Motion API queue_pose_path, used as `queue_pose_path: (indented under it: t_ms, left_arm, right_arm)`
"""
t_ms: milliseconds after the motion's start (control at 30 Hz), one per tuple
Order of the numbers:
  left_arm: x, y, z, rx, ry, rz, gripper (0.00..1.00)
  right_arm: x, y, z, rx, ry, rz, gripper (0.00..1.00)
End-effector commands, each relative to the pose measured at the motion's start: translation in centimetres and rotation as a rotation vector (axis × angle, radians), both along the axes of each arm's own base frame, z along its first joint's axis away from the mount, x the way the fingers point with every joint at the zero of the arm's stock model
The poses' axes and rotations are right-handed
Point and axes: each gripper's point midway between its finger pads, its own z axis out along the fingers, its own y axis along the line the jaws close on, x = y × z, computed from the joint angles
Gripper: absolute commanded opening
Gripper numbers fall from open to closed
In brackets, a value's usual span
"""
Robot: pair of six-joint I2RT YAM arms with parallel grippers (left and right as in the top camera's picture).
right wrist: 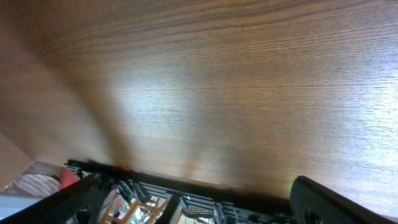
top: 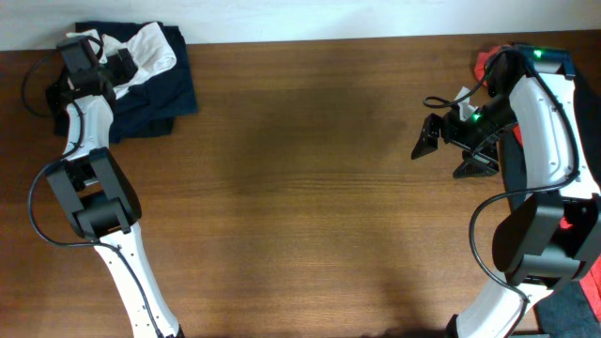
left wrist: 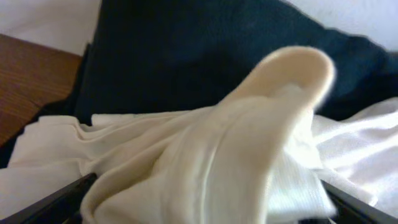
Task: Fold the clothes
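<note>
White cloth fills the gap of the left claw (left wrist: 205, 205), whose fingers are spread wide at either edge of the wrist view; a raised fold of the white garment (left wrist: 249, 149) stands between them, and whether it is actually touched cannot be told. If this piece is to be taken, the fingers should be lowered around a single layer near an edge or sleeve, not the bunched ridge, so that the garment can be drawn out flat onto the bare wood. Beneath and behind it a navy garment (top: 155, 89) is heaped at the far left corner of the tabletop (top: 310, 188). The right claw (top: 449, 150) is held wide apart and empty above bare wood at the right side, with red fabric (top: 486, 64) just behind its arm.
</note>
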Motion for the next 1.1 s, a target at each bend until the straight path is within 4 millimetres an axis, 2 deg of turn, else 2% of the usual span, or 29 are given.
queue_pose_path:
  t_ms: [0,33,67,133,200,233,300,333,433,467,533,600,667,733,833,900,1067]
  left_arm:
    - [0.1,-0.9,3.7,-0.022,-0.025,-0.038,0.99]
    - [0.3,-1.3,6.4,-0.011,-0.060,-0.046,0.99]
    - [0.4,-2.1,10.6,0.006,-0.111,-0.058,0.99]
    - [-0.4,-3.7,16.7,0.021,-0.162,-0.077,0.99]
    - [-1.8,-5.1,20.3,0.021,-0.167,-0.092,0.99]
    - [-3.9,-6.5,22.9,0.012,-0.140,-0.104,0.99]
    - [-6.9,-8.2,25.4,-0.004,-0.092,-0.118,0.99]
    - [-9.3,-9.5,27.6,-0.010,-0.074,-0.129,0.99]
    - [-14.5,-12.0,32.6,-0.011,-0.073,-0.155,0.99]
    - [-16.1,-12.6,33.5,-0.014,-0.065,-0.160,0.99]
    - [-19.6,-14.2,34.0,-0.030,-0.004,-0.177,0.99]
    - [-22.2,-15.2,33.4,-0.050,0.073,-0.189,0.99]
    - [-25.0,-16.1,31.9,-0.081,0.184,-0.196,0.99]
    - [-28.0,-17.3,29.6,-0.119,0.336,-0.205,0.99]
    - [-30.5,-18.8,28.1,-0.137,0.452,-0.234,0.99]
    - [-31.6,-19.5,28.1,-0.135,0.479,-0.250,0.99]
    - [-34.6,-21.2,30.7,-0.103,0.407,-0.297,0.99]
  right_arm:
    - [-0.1,0.0,0.9,-0.012,-0.026,0.007,0.99]
    - [-0.1,0.0,0.9,-0.012,-0.026,0.007,0.99]
    - [-0.1,0.0,0.9,-0.012,-0.026,0.007,0.99]
    - [-0.1,0.0,1.0,-0.013,-0.028,0.007,0.99]
    - [-0.2,0.0,1.3,-0.015,-0.038,0.007,0.99]
    - [-0.3,0.0,1.7,-0.016,-0.049,0.007,0.99]
    - [-0.5,-0.1,2.6,-0.026,-0.082,0.006,0.99]
    - [-0.8,-0.3,3.4,-0.047,-0.107,0.008,0.99]
    - [-2.4,-1.7,6.6,-0.167,-0.221,0.016,0.99]
    - [-2.9,-1.8,7.7,-0.187,-0.259,0.015,0.99]
    - [-4.1,-1.7,9.9,-0.205,-0.337,0.009,0.99]
    - [-5.2,-2.0,11.7,-0.242,-0.400,-0.019,0.99]
    - [-6.5,-2.7,13.2,-0.306,-0.451,-0.052,0.99]
    - [-8.0,-3.4,14.8,-0.368,-0.517,-0.065,0.99]
    - [-9.8,-3.8,16.4,-0.420,-0.584,-0.081,0.99]
    - [-10.9,-3.9,17.0,-0.439,-0.614,-0.088,0.99]
    - [-14.5,-4.5,17.2,-0.517,-0.686,-0.117,0.99]
